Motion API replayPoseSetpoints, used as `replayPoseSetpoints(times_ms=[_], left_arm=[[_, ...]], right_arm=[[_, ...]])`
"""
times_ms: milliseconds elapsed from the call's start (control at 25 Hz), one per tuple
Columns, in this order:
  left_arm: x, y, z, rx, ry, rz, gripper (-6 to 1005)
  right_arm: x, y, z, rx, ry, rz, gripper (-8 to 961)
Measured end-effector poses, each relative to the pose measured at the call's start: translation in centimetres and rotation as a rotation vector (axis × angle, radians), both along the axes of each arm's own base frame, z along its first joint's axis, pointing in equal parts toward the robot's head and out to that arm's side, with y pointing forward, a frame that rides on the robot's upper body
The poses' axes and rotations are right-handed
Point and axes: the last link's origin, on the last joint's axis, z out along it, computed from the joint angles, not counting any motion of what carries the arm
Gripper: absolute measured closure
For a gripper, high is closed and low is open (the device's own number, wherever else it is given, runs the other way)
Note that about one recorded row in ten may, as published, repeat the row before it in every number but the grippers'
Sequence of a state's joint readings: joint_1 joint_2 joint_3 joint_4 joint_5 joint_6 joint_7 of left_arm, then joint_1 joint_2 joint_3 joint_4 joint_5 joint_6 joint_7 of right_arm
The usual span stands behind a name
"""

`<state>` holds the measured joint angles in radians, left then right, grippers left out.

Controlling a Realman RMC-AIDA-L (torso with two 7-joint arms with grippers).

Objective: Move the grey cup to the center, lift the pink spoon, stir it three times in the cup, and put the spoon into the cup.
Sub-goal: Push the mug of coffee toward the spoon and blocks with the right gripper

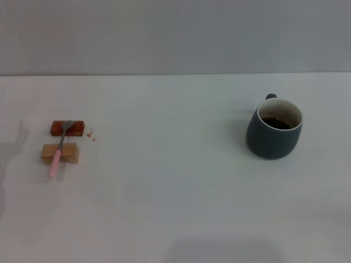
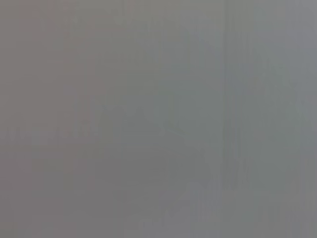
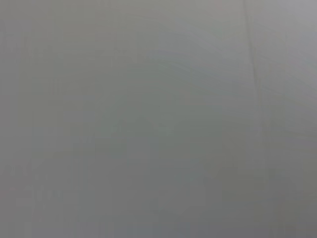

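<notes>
The grey cup (image 1: pixel 274 130) stands upright on the right side of the white table, its handle at the back and dark liquid inside. The pink spoon (image 1: pixel 58 152) lies at the left, its pink handle across a tan block (image 1: pixel 60 154) and its metal bowl resting on a red-brown block (image 1: pixel 68 128). Neither gripper shows in the head view. Both wrist views show only a plain grey surface with none of the task's things in them.
The white table (image 1: pixel 164 181) spans the view, with a grey wall behind its far edge. A few small red-brown crumbs (image 1: pixel 91 135) lie just right of the blocks. Faint shadows fall at the table's left edge and front.
</notes>
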<state>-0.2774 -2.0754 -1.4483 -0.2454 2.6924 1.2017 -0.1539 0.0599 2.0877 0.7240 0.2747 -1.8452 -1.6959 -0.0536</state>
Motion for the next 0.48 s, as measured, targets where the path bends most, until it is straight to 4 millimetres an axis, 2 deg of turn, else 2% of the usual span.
replayPoseSetpoints(times_ms=[480], left_arm=[[0.38, 0.44, -0.30, -0.017, 0.003, -0.012, 188]], right_arm=[[0.20, 0.03, -0.04, -0.002, 0.010, -0.011, 954]])
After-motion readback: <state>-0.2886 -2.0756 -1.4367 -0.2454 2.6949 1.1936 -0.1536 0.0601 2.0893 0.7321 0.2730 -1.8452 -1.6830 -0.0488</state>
